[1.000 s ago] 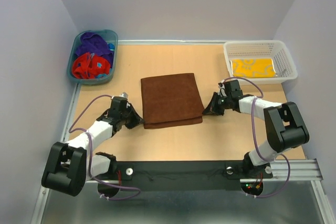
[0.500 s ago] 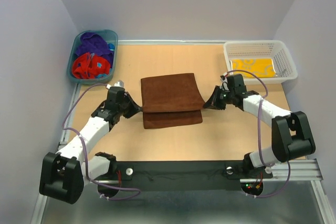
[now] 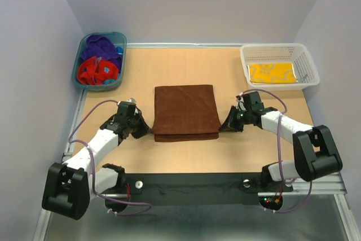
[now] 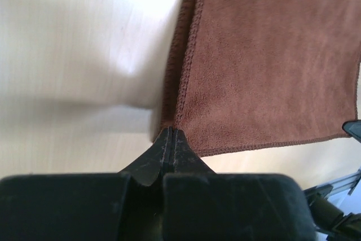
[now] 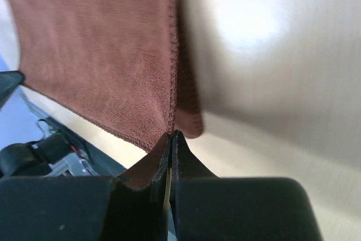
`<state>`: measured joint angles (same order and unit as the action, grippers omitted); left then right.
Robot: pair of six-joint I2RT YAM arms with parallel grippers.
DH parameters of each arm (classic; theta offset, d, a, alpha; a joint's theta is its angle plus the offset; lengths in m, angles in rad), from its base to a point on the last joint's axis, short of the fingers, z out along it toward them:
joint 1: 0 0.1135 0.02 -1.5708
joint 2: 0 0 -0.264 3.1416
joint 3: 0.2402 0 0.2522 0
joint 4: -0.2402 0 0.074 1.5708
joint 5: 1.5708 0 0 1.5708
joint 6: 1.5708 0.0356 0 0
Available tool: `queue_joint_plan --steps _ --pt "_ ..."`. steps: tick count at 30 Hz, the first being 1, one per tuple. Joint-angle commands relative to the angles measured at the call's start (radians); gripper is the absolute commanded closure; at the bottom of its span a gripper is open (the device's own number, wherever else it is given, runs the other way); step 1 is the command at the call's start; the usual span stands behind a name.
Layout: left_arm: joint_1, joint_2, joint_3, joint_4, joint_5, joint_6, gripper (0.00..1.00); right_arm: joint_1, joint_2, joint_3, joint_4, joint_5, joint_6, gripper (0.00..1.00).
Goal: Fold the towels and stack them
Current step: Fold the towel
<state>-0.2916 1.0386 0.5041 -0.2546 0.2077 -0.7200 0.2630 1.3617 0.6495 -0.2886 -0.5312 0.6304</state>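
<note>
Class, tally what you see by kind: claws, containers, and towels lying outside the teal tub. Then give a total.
Claws: 2 (left claw, right claw)
Containers: 2 (teal tub, white basket)
Towels outside the tub: 2 (brown towel, yellow towel)
Total: 6

I see a light wooden table (image 3: 180, 153) with three things resting on it. A brown towel (image 3: 186, 110) lies flat in the middle, folded over, with a narrow strip of its lower layer showing along the near edge. A teal tub (image 3: 96, 87) sits at the far left corner and a white basket (image 3: 246, 63) at the far right, both well apart from the towel.
</note>
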Motion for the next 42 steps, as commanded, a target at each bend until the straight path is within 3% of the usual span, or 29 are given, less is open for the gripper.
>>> queue_joint_plan --steps 1,10,23,32,38,39,40,42 --pt "-0.009 0.029 -0.033 0.014 0.021 -0.001 1.0 0.016 0.072 -0.025 -0.012 0.033 -0.014 0.98" --pt "-0.02 0.118 -0.038 0.048 0.016 0.011 1.0 0.022 0.102 -0.021 -0.012 0.097 -0.031 0.98" --pt "-0.02 0.008 0.159 -0.116 -0.068 0.013 1.0 0.022 -0.056 0.176 -0.173 0.105 -0.032 0.98" --pt "-0.04 -0.022 -0.019 -0.084 0.004 -0.078 1.0 0.077 -0.069 0.044 -0.202 0.083 0.006 0.97" --pt "-0.058 0.043 -0.053 -0.066 0.004 -0.099 1.0 0.099 0.016 -0.001 -0.19 0.122 -0.009 0.87" --pt "-0.058 0.05 -0.05 -0.077 -0.002 -0.102 0.99 0.101 0.023 0.001 -0.19 0.125 -0.017 0.78" --pt "-0.058 0.052 -0.047 -0.081 -0.002 -0.102 0.97 0.099 0.022 0.004 -0.19 0.129 -0.02 0.76" --pt "-0.057 0.037 -0.038 -0.1 -0.007 -0.099 0.81 0.099 0.005 0.015 -0.195 0.146 -0.024 0.64"
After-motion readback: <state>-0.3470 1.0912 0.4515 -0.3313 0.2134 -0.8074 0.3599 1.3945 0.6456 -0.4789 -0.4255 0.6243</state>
